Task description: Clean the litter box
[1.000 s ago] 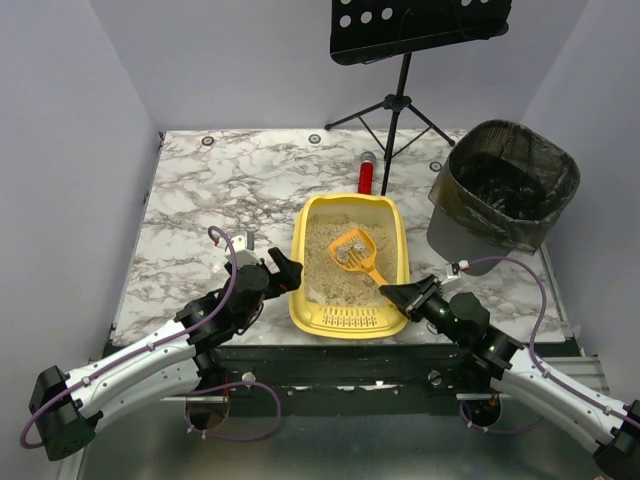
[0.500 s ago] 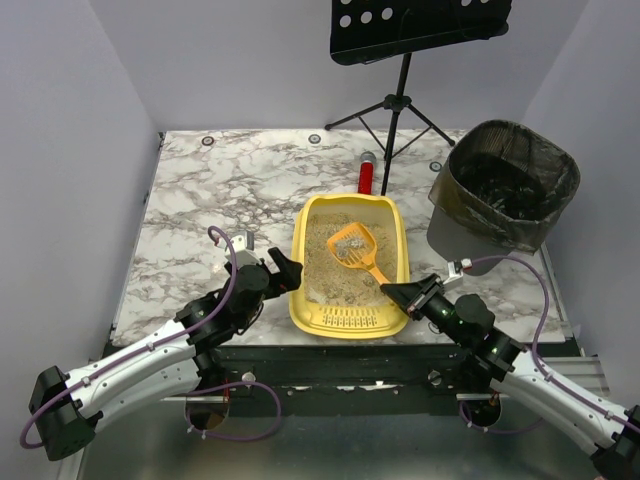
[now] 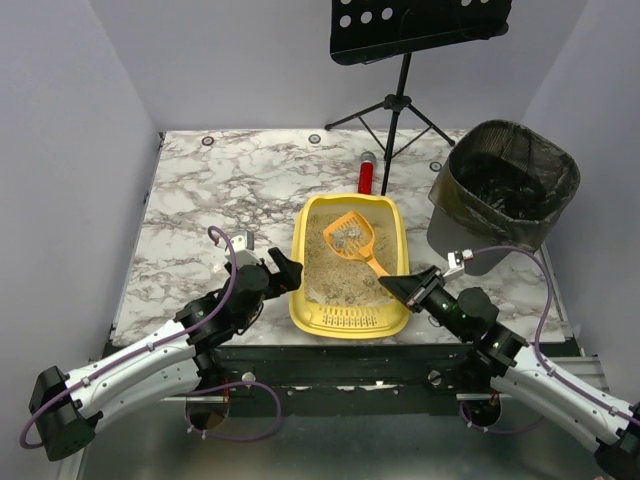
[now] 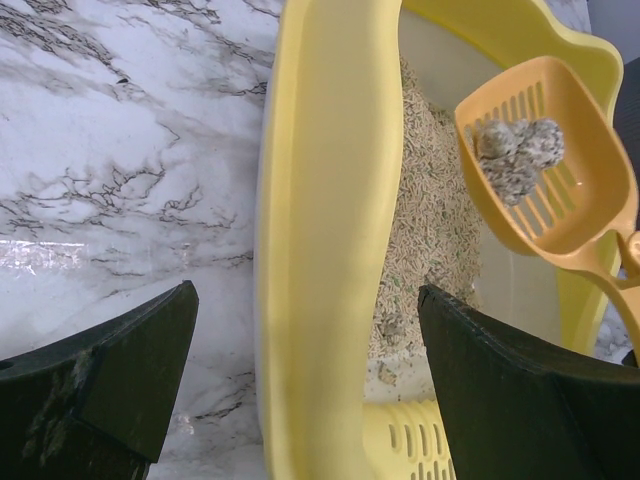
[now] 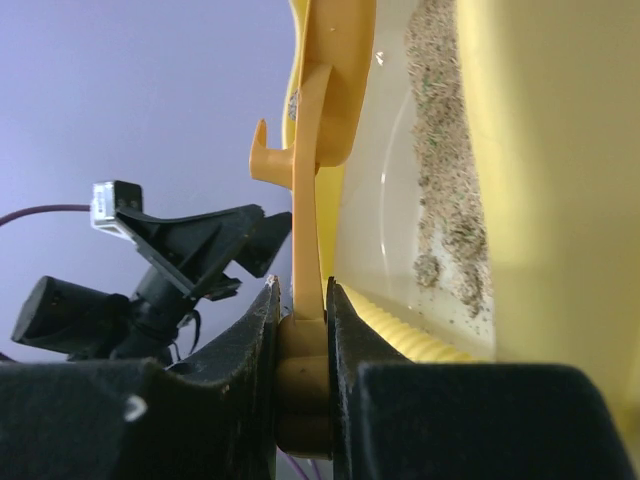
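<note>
Litter box point(image 3: 349, 320) sat at the near edge of the bench point(image 3: 220, 190), between the two arms, with its ridged lip toward them and beige litter spread across its floor. The left gripper point(image 3: 286, 272) stood wide open beside the box's left wall, one finger outside over the bench and one at the rim. Whether either finger touched the plastic was hard to tell from the wrist view. The right gripper point(image 3: 402, 291) was closed narrowly on the handle of the orange scoop point(image 3: 350, 237), which hung over the far half of the box with grey clumps point(image 4: 515, 155) in its bowl. The box looked like stiff, smooth moulded plastic. It was probably light in itself but weighed down by its litter, and likely to slide on the polished bench if a scoop pushed through it. The long left wall, rolled over at the rim, seemed the fair place to pinch and steady it.
</note>
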Robot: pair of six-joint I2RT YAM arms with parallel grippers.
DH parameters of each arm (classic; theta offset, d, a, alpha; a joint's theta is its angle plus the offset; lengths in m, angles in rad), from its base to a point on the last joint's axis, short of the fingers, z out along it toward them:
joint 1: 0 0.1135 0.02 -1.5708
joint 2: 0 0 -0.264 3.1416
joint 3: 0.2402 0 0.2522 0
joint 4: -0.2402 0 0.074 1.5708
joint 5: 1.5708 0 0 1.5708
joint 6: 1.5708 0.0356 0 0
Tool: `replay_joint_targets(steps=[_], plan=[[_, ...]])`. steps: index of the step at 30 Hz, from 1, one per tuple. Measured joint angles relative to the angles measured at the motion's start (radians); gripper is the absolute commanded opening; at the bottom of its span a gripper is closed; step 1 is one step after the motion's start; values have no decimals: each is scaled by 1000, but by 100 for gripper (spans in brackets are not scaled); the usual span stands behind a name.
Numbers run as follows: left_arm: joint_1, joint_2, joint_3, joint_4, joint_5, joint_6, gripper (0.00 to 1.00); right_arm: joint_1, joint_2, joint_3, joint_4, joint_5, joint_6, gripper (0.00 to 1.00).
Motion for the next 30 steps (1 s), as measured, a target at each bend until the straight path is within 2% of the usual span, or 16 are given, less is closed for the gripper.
replay_joint_targets(steps=[8, 14, 30], plan=[[0, -2, 0, 0, 12, 0, 99, 0, 2, 129, -35, 44, -33, 1], [0, 5, 0, 0, 24, 0, 99, 0, 61, 220, -57, 101, -47, 1], [0, 39, -2, 51, 79, -2, 99, 0, 78, 301, -137, 218, -17, 1]])
